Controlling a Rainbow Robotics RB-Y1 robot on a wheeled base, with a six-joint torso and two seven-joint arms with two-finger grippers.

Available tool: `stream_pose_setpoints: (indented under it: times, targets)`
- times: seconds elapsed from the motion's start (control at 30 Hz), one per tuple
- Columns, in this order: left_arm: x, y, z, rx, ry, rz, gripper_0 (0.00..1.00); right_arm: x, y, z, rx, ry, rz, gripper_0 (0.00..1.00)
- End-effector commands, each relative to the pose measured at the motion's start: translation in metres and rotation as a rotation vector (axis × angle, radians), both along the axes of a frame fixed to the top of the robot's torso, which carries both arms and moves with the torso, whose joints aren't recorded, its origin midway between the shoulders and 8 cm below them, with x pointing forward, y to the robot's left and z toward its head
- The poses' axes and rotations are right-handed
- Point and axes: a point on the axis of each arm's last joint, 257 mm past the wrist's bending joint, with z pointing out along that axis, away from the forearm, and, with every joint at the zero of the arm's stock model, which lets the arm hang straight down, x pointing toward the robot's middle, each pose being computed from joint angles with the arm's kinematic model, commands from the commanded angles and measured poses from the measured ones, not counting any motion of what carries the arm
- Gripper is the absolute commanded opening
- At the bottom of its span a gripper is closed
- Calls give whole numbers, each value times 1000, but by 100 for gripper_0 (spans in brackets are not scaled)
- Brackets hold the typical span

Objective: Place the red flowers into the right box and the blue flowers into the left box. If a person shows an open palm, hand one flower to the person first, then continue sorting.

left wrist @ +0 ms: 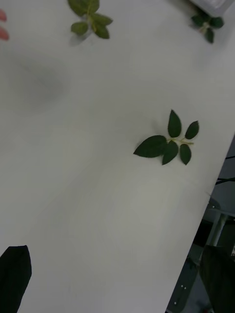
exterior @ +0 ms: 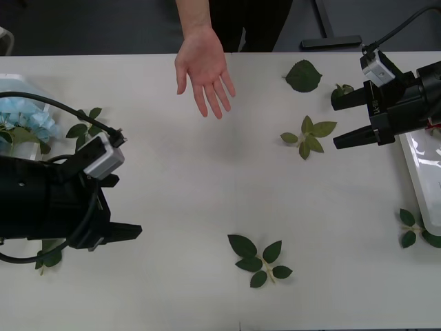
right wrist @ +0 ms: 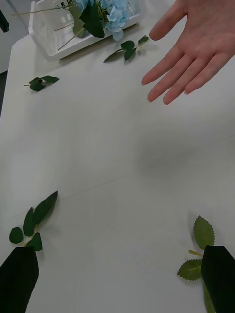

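White table [exterior: 207,193] bearing scattered leaf sprigs [exterior: 260,260]. Right gripper [exterior: 344,121], fingers apart and empty, hovers beside the right box [exterior: 422,181] at the table's right edge. Left gripper [exterior: 124,231], fingers likewise apart and empty, hovers at the near left, by the left box [right wrist: 49,36] holding blue flowers [right wrist: 110,12]. An open palm [exterior: 203,69] extends over the far edge, between both arms.

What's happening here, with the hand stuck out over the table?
A person holds an open palm over the far side of the table, apparently asking for a flower. Both claws are open and hold nothing: the left claw sits near the left box with the blue flowers, the right claw beside the right box. Loose leaf sprigs lie around.
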Motion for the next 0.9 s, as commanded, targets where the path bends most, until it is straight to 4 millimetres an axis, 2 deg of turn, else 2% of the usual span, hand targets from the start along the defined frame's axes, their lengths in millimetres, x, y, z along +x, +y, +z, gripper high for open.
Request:
stream_pose_setpoints:
  times: [0.03,0.23,0.47,0.67,0.9]
  targets:
    - [-3,12,8,-106,-85,-148,100,1,-10,15,-7,-19,-19,97]
    - [-3,29,3,-314,-144,-297,100,1,-10,15,-7,-19,-19,97]
    - [-12,27,-2,-478,18,-186,100,1,-10,16,-5,-21,-21,97]
    - [-4,31,-3,-498,69,-116,100,2,-10,16,-6,-22,-22,97]
    - [12,43,12,-508,71,-148,100,2,-10,16,-5,-23,-23,97]
